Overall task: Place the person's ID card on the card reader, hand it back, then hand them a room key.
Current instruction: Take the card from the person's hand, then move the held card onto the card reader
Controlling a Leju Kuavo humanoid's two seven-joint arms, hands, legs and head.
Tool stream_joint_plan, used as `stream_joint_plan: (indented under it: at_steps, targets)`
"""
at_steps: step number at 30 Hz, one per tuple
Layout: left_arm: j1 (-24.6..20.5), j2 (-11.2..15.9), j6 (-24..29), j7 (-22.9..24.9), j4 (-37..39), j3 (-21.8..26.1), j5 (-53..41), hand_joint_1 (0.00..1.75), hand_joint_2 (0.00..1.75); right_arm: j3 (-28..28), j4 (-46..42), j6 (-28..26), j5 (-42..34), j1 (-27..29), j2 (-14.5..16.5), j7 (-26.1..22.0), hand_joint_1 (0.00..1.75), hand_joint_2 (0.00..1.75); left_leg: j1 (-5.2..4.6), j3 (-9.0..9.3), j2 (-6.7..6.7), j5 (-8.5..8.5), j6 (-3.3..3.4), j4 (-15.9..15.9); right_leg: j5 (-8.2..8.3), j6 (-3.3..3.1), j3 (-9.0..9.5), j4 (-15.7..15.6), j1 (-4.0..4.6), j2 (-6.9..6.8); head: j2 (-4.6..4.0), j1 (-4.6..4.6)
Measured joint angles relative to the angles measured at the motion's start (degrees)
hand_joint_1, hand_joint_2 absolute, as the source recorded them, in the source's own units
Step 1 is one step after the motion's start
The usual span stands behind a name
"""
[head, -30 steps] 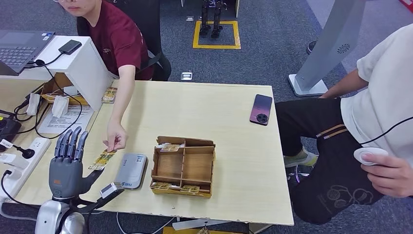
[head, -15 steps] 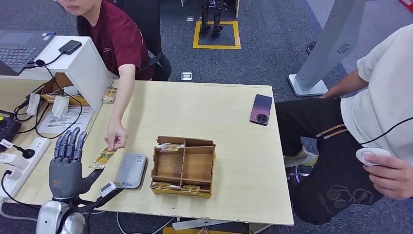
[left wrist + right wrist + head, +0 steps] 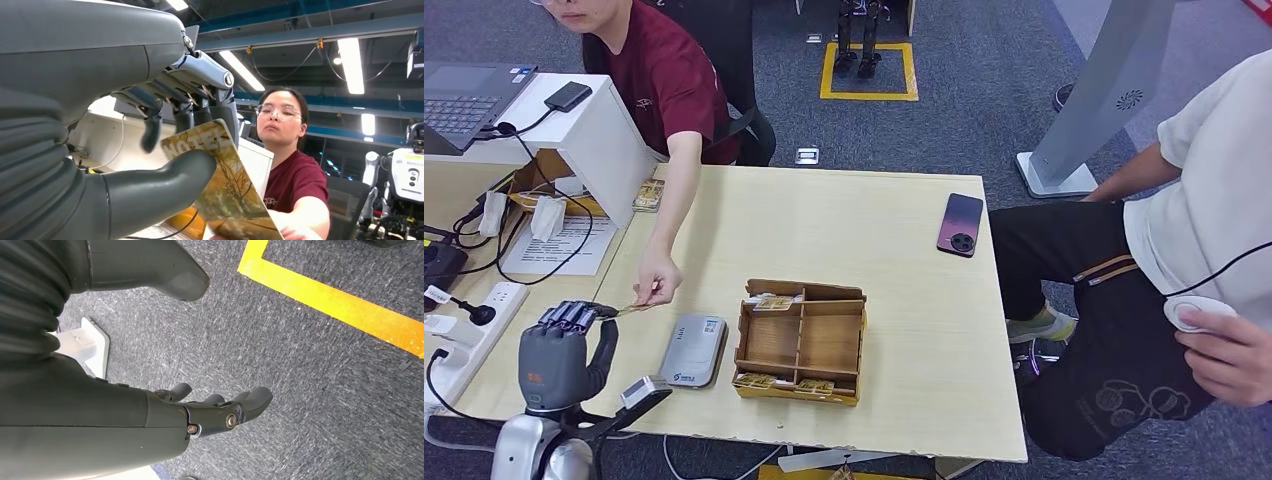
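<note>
While the person in the dark red shirt (image 3: 659,85) reaches across the tabletop (image 3: 854,225), the left robot hand (image 3: 559,350) sits at the near left corner, fingers curled over and thumb pressed up, pinching the ID card (image 3: 629,309) at one end. Person's hand (image 3: 657,285) is on the card's other end, so both have it. Left wrist view shows the card (image 3: 225,185) clamped between the thumb and the darker fingers (image 3: 200,95), yellowish printed face toward the camera. Card is in the air just left of the card reader (image 3: 694,350), not on it. Reader lies flat near the front edge, grey with a blue label. Just right of it, a wooden tray (image 3: 802,342) with compartments, cards in the front and back slots. Farther right, a phone (image 3: 961,224) face down near the far right edge. A second person in a white shirt (image 3: 1214,190) sits off the right side holding a small white device (image 3: 1192,312). Right robot hand (image 3: 220,412) hangs over grey carpet, fingers loosely bent, nothing in it.
</note>
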Motion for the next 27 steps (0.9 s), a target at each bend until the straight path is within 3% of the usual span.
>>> stream_joint_plan:
  at_steps: [14,18,21,25,27]
  targets:
    - [1.2,2.7,0.0,-1.2,0.3,-1.8,5.3,1.75,1.75,-0.8,0.0,0.0,0.6,-0.1,0.0,-0.1,0.0,1.75,0.0,-0.01,0.0,0.0,0.0,0.0,0.0,0.0,-0.01,0.0,0.0,0.0,0.01,0.01]
    - [1.3,3.5,-0.9,0.1,0.3,-3.6,11.3,1.75,1.75,-1.1,0.0,0.0,0.6,-0.1,0.0,-0.1,0.0,1.75,0.0,0.0,0.0,0.0,0.0,0.0,0.0,0.0,-0.02,0.0,0.0,0.0,-0.01,0.02]
    - [1.2,3.8,-6.7,2.6,0.1,-5.6,19.3,1.75,1.75,-1.3,0.0,0.0,0.4,-0.1,0.0,-0.1,0.0,1.75,0.0,0.01,0.0,0.0,0.0,0.0,0.0,0.0,-0.01,0.0,0.0,0.0,0.0,0.01]
    - [0.6,4.2,-22.1,7.3,-0.2,-7.7,32.5,1.75,1.75,-1.9,0.0,-0.5,0.0,-0.1,0.0,-0.1,0.0,1.75,0.0,0.01,0.0,0.0,0.0,0.0,0.0,0.0,-0.02,0.0,0.0,0.0,0.0,0.0]
    - [0.3,4.2,-27.0,8.8,-0.3,-8.1,37.1,1.75,1.75,-2.3,0.0,-0.9,-0.1,-0.1,0.1,-0.1,0.0,1.75,0.0,0.01,0.01,0.0,0.0,0.0,0.0,0.0,-0.02,0.0,0.0,0.01,0.01,0.0]
